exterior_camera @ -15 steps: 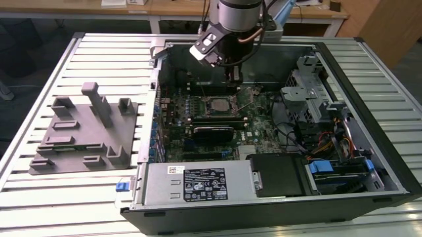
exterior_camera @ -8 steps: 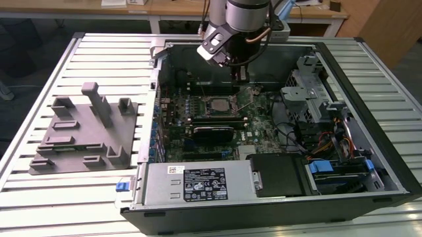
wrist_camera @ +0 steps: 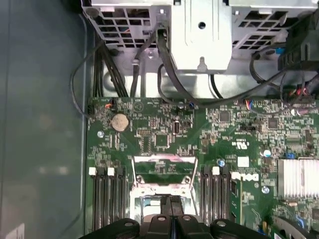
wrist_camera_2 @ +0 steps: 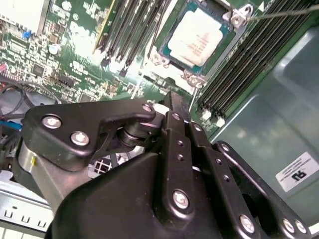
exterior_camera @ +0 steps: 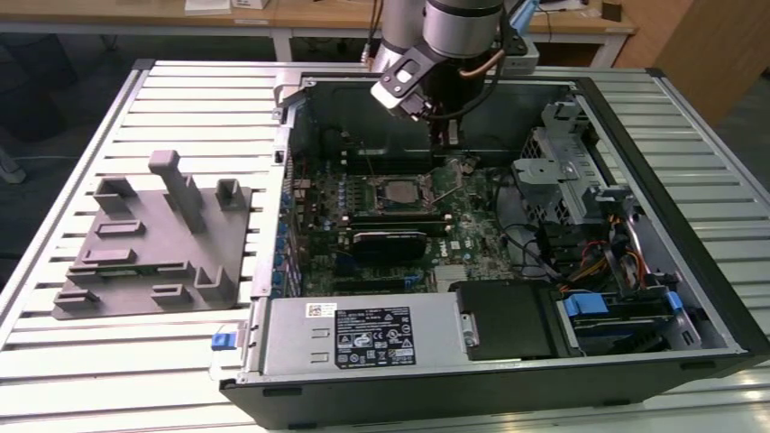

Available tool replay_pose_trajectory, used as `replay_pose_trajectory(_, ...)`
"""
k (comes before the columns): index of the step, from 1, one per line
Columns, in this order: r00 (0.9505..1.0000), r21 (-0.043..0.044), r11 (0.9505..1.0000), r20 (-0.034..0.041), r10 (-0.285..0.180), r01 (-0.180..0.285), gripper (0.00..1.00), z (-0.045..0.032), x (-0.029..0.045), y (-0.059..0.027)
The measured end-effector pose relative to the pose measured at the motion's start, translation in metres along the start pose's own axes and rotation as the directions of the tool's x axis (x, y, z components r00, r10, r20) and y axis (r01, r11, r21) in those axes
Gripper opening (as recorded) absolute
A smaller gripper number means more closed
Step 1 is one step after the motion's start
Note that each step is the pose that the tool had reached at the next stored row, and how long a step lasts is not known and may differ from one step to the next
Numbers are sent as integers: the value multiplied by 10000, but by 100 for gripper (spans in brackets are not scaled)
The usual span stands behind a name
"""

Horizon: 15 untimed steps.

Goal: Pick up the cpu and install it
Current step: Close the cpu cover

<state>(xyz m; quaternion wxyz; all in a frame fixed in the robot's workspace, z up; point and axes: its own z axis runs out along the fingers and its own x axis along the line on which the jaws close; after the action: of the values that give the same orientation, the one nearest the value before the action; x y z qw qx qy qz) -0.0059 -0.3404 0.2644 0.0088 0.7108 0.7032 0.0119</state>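
- Setting: a robotics laboratory or test workshop.
- A slatted aluminium worktable (exterior_camera: 157,361) carries the whole setup.
- A desktop computer case (exterior_camera: 481,383) lies open on its side on the table, with its motherboard (exterior_camera: 470,234) exposed.
- A grey fixture block (exterior_camera: 144,262) with upright posts sits at 9 o'clock from the case in the exterior view.
- An industrial robot arm (exterior_camera: 445,36) reaches into the case from 12 o'clock.
- Wooden desks (exterior_camera: 313,18) stand beyond the table, at 12 o'clock.

Slatted metal table (exterior_camera: 180,90) recorded. An open computer case (exterior_camera: 481,397) is laid on it. A grey fixture (exterior_camera: 144,262) is set just beside.
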Motion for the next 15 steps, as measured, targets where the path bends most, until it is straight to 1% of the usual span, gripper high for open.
replay_pose_trajectory(8, 10000, 46, 10000, 2, -1, 1, 11, 27, 71, 132)
replay_pose_trajectory(15, 10000, 55, 10000, 1, 0, 0, 11, 40, 77, 184)
